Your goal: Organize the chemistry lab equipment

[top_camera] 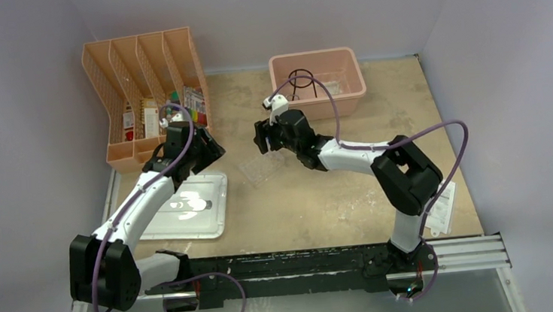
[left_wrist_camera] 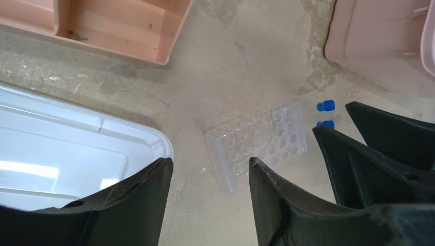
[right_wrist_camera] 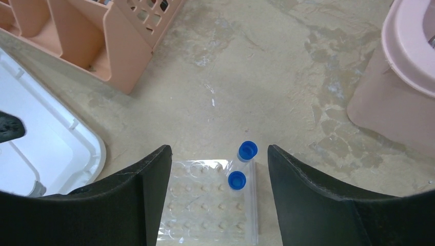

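Our right jaws gaped wide over blue-capped clear vials [right_wrist_camera: 236, 180] edging the clear plastic tray [right_wrist_camera: 200, 205]; left jaws hung wide, empty.

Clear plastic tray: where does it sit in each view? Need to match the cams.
Top external: tray at table centre, between the two arms, right of the white lid.
Left wrist: tray right of centre; white lid at left.
Right wrist: tray bottom centre, blue-capped vials at its right edge; white lid at left.
Shared landmark: the white lid, left of the tray in all three.
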Motion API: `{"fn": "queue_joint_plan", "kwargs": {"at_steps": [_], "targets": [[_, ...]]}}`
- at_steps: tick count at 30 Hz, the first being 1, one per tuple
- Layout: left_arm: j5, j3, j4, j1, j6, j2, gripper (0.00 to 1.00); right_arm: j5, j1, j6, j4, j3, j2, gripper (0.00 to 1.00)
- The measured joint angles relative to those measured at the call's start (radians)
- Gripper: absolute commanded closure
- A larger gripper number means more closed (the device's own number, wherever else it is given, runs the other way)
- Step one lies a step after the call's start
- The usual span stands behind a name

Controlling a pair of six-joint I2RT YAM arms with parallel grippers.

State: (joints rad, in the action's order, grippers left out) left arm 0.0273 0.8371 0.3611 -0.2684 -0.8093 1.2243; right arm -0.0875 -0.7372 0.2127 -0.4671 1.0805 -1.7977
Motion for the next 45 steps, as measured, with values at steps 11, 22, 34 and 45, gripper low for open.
{"fn": "queue_joint_plan", "kwargs": {"at_steps": [11, 22, 34, 45], "targets": [[0.015, 0.000, 0.001, 0.000, 0.001, -0.011, 0.44, 0.055, 0.049, 0.051, 0.106, 0.110, -0.124, 0.40], [0.016, 0.000, 0.001, 0.000, 0.001, -0.011, 0.44, 0.138, 0.077, 0.055, 0.107, 0.129, -0.146, 0.54], [0.022, 0.000, 0.001, 0.000, 0.001, -0.011, 0.44, 0.172, 0.077, 0.037, 0.077, 0.115, -0.135, 0.64], [0.022, 0.000, 0.000, 0.000, 0.001, -0.011, 0.44, 0.221, 0.077, 0.002, 0.005, 0.069, -0.079, 0.64]]}}
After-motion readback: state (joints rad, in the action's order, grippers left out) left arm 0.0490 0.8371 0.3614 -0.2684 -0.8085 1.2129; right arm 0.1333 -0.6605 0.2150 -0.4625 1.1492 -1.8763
